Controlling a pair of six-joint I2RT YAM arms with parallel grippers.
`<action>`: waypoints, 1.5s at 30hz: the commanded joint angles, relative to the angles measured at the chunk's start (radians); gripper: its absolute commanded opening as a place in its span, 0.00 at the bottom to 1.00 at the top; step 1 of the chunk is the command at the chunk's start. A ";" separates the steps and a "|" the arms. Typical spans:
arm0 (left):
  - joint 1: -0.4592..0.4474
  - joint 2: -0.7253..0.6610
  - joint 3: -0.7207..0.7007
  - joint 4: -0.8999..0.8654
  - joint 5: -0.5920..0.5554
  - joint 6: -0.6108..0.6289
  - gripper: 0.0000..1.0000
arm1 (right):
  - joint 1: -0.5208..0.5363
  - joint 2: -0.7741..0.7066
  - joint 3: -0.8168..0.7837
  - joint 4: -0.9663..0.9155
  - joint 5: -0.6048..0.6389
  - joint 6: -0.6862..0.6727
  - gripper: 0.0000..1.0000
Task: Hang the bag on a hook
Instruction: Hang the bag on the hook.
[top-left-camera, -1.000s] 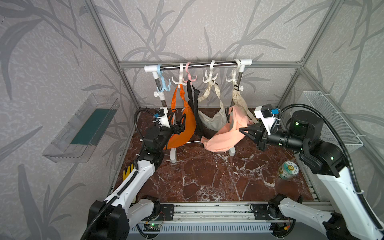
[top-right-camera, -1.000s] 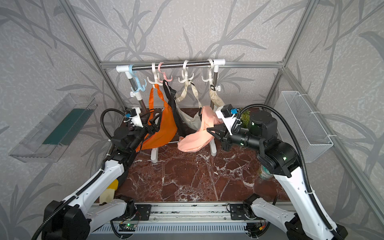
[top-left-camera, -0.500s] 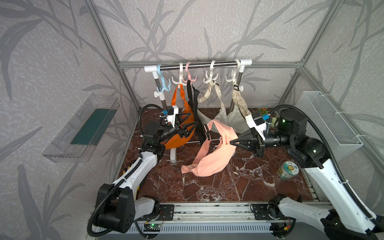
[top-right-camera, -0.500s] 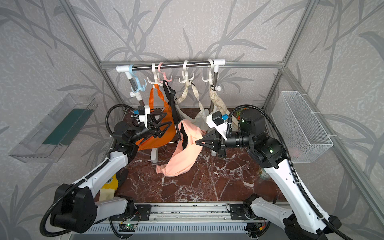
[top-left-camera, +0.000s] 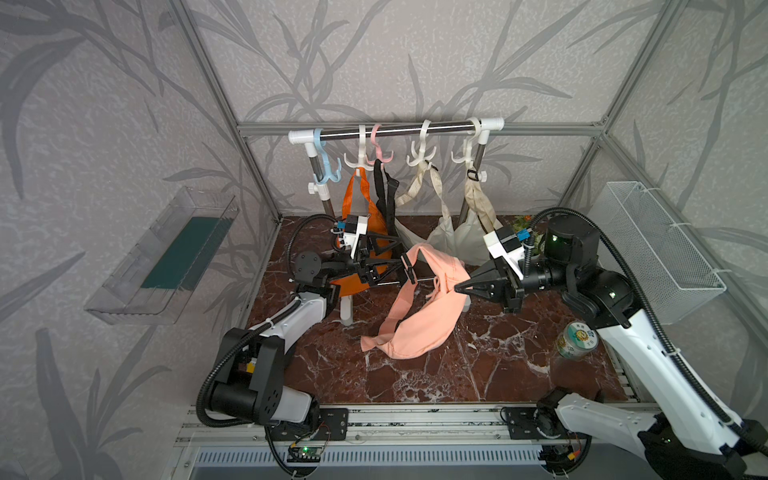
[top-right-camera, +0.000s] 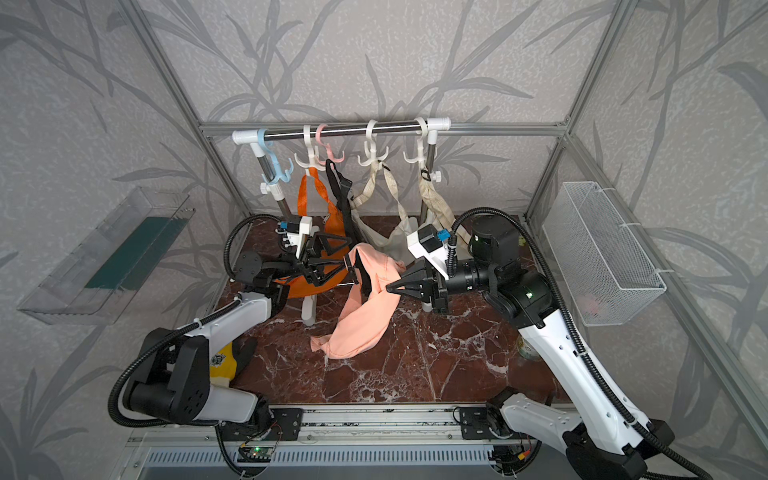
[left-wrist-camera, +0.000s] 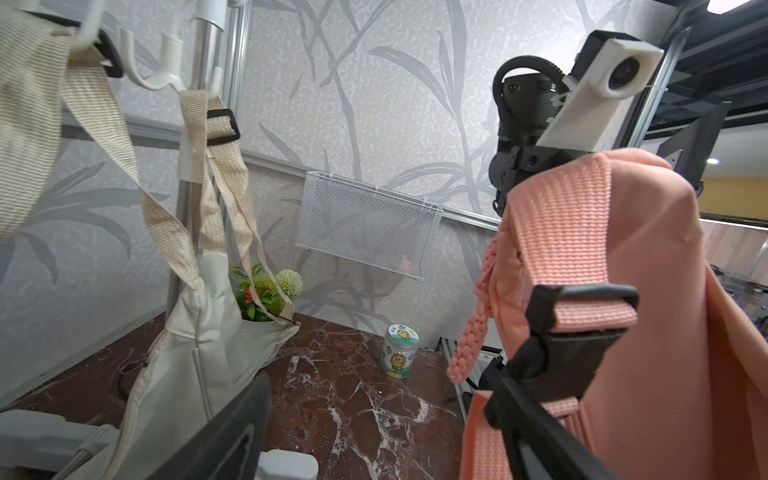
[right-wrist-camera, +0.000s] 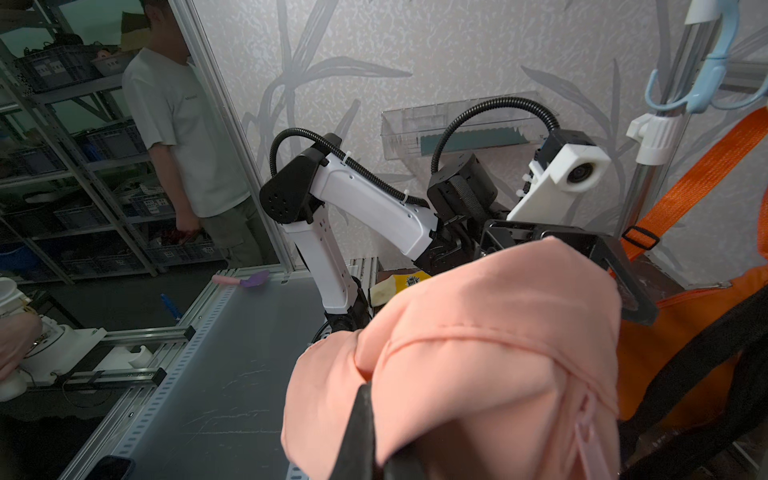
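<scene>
Four bags already hang under the rail (top-left-camera: 395, 131): an orange bag (top-left-camera: 376, 218), a black bag (top-left-camera: 382, 191) of which mostly straps show, and two cream bags (top-left-camera: 440, 243). The fifth, the peach bag (top-left-camera: 419, 320), is not yet on any hook. It is held in the air in front of the rack, between the two arms and above the marble surface (top-left-camera: 478, 370). Its lower end droops toward the surface, and I cannot tell whether it touches.

The right tool (top-left-camera: 457, 287) is clamped tight on a fold of the bag's body; the right wrist view shows cloth bunched over the closed tips. The left tool (top-left-camera: 399, 257) has its jaws wide apart and grips nothing. In the left wrist view the strap (left-wrist-camera: 561, 216) arches up over the bag and its black buckle (left-wrist-camera: 582, 309) lies against one finger (left-wrist-camera: 536, 434), with the other finger well apart from it.

By my reading the task is roughly halfway. The bag is lifted and presented, but the strap is neither secured nor raised to the rail. The blue hook (top-left-camera: 326, 168), at the rail's end on the robot's left, seems to be the only one carrying nothing, so it looks the likely target. What remains is a firm hold on the strap, a lift to hook height, seating the strap on a prong, and release by both tools.
</scene>
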 joint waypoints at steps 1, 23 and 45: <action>-0.026 -0.001 0.020 0.073 0.085 -0.027 0.87 | 0.006 0.011 0.003 0.081 -0.048 -0.008 0.00; -0.042 0.022 0.051 0.076 0.137 -0.092 0.49 | -0.012 0.069 -0.010 0.162 -0.001 -0.011 0.00; 0.038 0.008 0.369 -0.622 0.050 0.009 0.00 | -0.105 -0.118 -0.420 0.115 0.662 0.084 0.58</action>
